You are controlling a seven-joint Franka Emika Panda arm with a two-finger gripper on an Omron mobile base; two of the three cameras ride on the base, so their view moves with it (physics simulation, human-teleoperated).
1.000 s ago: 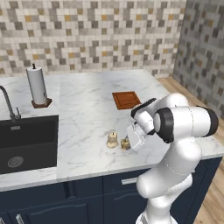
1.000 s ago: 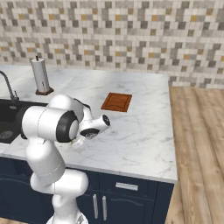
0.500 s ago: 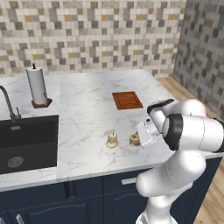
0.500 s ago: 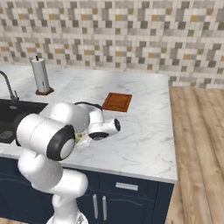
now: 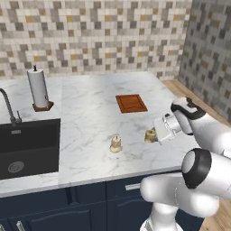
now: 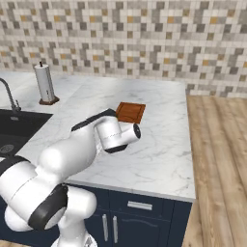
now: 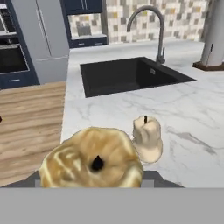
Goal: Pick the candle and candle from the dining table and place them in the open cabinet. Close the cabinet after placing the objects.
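My gripper (image 5: 154, 134) reaches in level from the right, low over the white marble dining table (image 5: 90, 117), and is shut on the squat golden-tan candle (image 5: 150, 135). In the hand view that candle (image 7: 92, 162) sits right in front of the camera with its wick end facing it, and it hides most of the fingers. The pale cream candle (image 5: 116, 144) stands upright on the marble a short way to the left, apart from the gripper; the hand view has it (image 7: 147, 138) just beyond the golden one. The cabinet is out of view.
A brown square board (image 5: 131, 103) lies behind the candles. A paper-towel roll (image 5: 38, 88) stands at the back left beside the black sink (image 5: 27, 146) and its faucet (image 5: 9, 106). The table's right edge drops to wooden floor (image 6: 217, 154).
The arm has swung to the right and the hand has drawn back that way. The golden candle has gone with it, a little further from the cream candle, which stayed put.
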